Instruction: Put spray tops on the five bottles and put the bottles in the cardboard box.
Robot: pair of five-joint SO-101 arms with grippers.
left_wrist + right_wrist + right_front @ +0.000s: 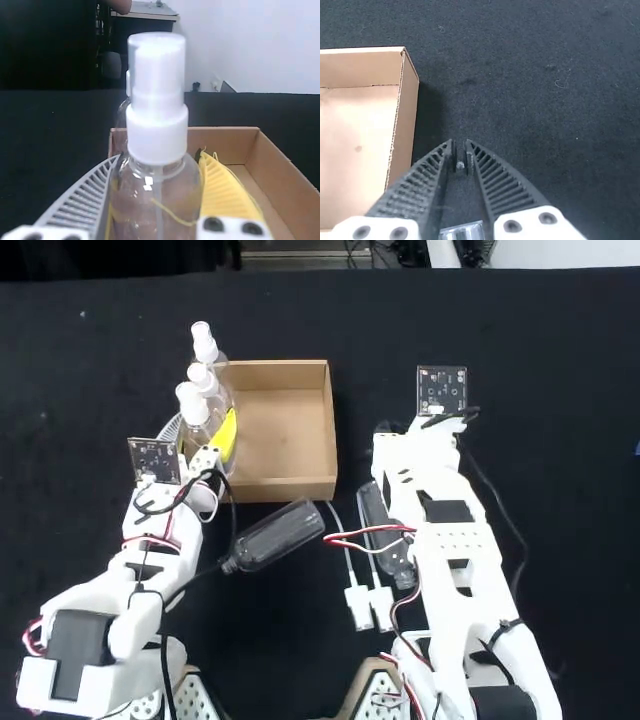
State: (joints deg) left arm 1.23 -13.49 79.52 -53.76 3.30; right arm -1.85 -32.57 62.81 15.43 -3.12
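My left gripper [160, 160] is shut on a clear bottle [155, 200] that carries a white spray top [156, 95]; a grey finger and a yellow finger [225, 195] flank it. In the high view this bottle [197, 423] stands upright at the left wall of the cardboard box [290, 475], with two more topped bottles [203, 350] right behind it. I cannot tell whether they stand inside or outside the wall. Two topless bottles lie on the table, one [275, 535] in front of the box and one [385, 540] partly under the right arm. Two loose spray tops [367, 607] lie between the arms. My right gripper [459, 147] is shut above bare table beside the box's right wall [405, 115].
The table is covered in black cloth. The right arm [445, 530] stretches over the area right of the box and hides part of the lying bottle. Thin tubes [345, 540] run from the loose spray tops toward the box's front edge.
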